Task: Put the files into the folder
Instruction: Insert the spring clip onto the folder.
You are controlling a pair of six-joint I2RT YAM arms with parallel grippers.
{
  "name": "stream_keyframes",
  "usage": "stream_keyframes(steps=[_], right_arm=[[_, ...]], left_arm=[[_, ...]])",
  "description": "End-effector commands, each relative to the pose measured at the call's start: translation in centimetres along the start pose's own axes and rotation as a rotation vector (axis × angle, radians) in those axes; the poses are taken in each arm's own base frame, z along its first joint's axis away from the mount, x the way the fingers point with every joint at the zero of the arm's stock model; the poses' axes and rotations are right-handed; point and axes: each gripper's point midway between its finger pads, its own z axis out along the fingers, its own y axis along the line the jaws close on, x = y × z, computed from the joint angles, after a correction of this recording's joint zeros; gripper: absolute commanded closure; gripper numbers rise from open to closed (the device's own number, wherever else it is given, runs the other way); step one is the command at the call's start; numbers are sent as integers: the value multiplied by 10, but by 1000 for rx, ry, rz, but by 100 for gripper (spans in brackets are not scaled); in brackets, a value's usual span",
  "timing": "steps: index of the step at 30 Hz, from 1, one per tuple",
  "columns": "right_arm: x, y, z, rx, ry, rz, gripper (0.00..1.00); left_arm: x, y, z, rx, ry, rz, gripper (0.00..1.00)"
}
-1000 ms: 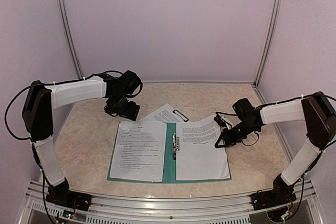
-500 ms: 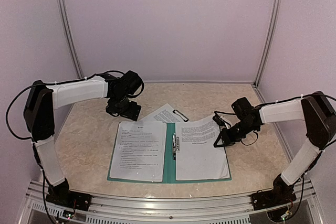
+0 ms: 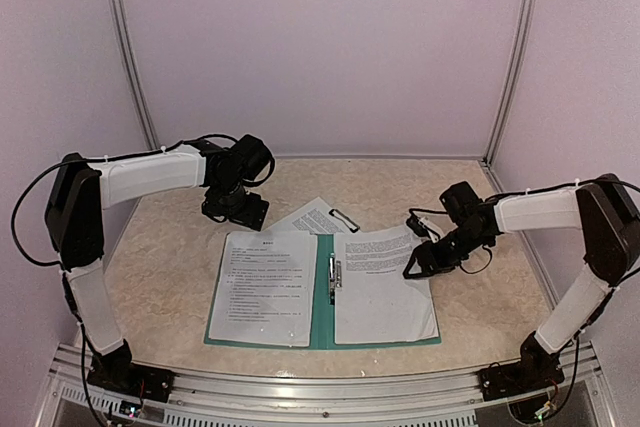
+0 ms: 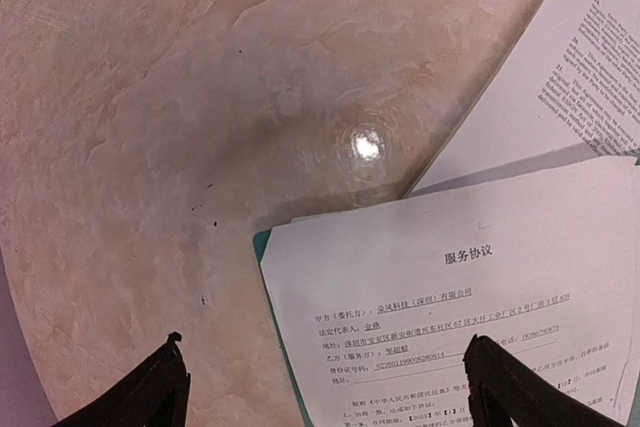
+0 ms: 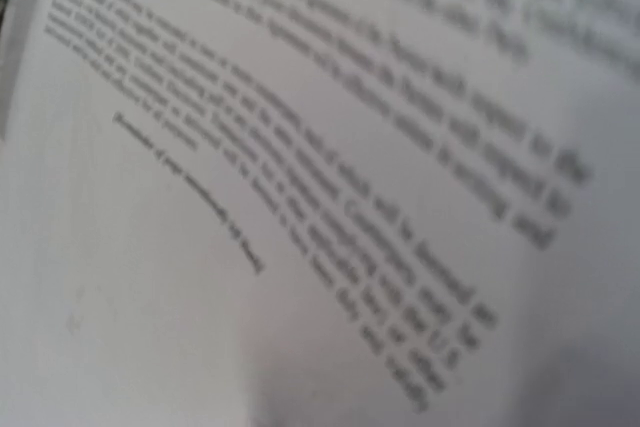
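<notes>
The teal folder (image 3: 323, 299) lies open in the middle of the table, its metal clip (image 3: 333, 272) on the spine. One of the files (image 3: 262, 285) lies on its left half and another (image 3: 380, 285) on its right half. A third printed sheet (image 3: 313, 216) lies on the table just behind the folder. My right gripper (image 3: 414, 263) is low over the right sheet's right edge. Blurred text of that sheet (image 5: 300, 197) fills the right wrist view and no fingers show there. My left gripper (image 4: 325, 392) hangs open above the left sheet's (image 4: 480, 287) far-left corner, where the folder's corner (image 4: 262, 243) peeks out.
A small black clip (image 3: 343, 218) rests on the sheet behind the folder. Pale walls with metal posts (image 3: 128, 47) close in the marble table (image 3: 170, 247) on three sides. A metal rail (image 3: 300, 392) runs along the near edge.
My right gripper has shifted slightly left over the right sheet's edge. The left arm has stayed put.
</notes>
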Motion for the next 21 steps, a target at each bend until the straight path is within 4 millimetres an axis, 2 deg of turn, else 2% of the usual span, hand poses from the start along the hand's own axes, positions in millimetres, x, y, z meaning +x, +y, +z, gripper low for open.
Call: stream_keyframes(steps=[1,5,8,11,14,16,18,21], right_arm=[[-16,4,-16,59,-42,-31,40],[-20,2,-23,123,-43,-44,29],[-24,-2,-36,203,-64,-47,24],[-30,-4,-52,270,-94,-51,14],[-35,2,-61,320,-117,-85,13],[-40,20,-55,300,-139,-152,14],[-42,36,-40,273,-145,-209,17],[-43,48,-15,258,-142,-262,20]], left_arm=[[-4,-2,-2,-15,-7,17,7],[-4,-2,-2,-15,-7,18,7],[-5,-5,-3,-4,-12,18,7],[-6,-12,-5,23,-16,17,7],[-10,-23,-8,90,-27,-5,7],[-12,-39,-12,191,-32,-32,7],[-14,-63,-19,333,-39,-54,6],[-19,-104,-36,572,-65,-74,6]])
